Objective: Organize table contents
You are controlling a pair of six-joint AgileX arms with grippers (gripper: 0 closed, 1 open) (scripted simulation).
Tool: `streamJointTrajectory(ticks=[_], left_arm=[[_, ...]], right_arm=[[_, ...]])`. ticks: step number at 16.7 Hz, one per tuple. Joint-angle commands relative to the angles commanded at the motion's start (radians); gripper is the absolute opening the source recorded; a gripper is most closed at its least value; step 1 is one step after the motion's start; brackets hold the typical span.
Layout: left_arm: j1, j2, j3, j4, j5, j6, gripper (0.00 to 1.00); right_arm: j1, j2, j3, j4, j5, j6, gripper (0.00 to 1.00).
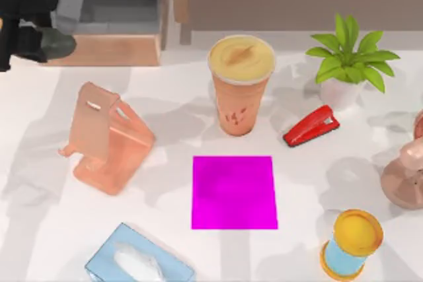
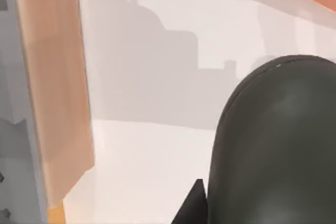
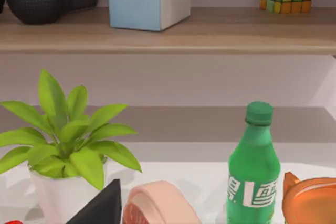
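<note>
My left gripper (image 1: 46, 42) hangs at the far left back corner, over the table's edge, shut on a dark grey oval mouse (image 1: 58, 43). In the left wrist view the mouse (image 2: 278, 150) looms close, with one black fingertip (image 2: 191, 207) against its side. A tall orange cup (image 1: 240, 87) with a creamy yellow top stands upright at the back centre of the white table (image 1: 165, 163). In the right wrist view one dark fingertip (image 3: 102, 207) of my right gripper shows beside a pink rounded object (image 3: 157, 203).
A magenta pad (image 1: 234, 192) lies mid-table. A pink phone stand (image 1: 106, 138) is at the left, a tissue box (image 1: 139, 263) at the front. A red stapler (image 1: 310, 125), potted plant (image 1: 350, 64), pink object (image 1: 404, 171) and yellow-and-blue cylinder (image 1: 351, 242) crowd the right.
</note>
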Motion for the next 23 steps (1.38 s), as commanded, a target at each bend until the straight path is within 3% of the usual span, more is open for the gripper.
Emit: streamJointTrajectory(ticks=[6, 11, 18, 23], left_arm=[[-0.350, -0.033, -0.046, -0.032, 0.098, 0.379, 0.00], [-0.561, 0.120, -0.131, 0.026, 0.080, 0.646, 0.00], [-0.686, 0.257, -0.155, 0.187, -0.076, 0.841, 0.00], [-0.691, 0.261, -0.154, 0.198, -0.088, 0.848, 0.00]], right_arm=[[0.000, 0.000, 0.000, 0.000, 0.000, 0.000, 1.00], [0.000, 0.000, 0.000, 0.000, 0.000, 0.000, 1.00], [0.000, 0.000, 0.000, 0.000, 0.000, 0.000, 1.00], [0.000, 0.000, 0.000, 0.000, 0.000, 0.000, 1.00]])
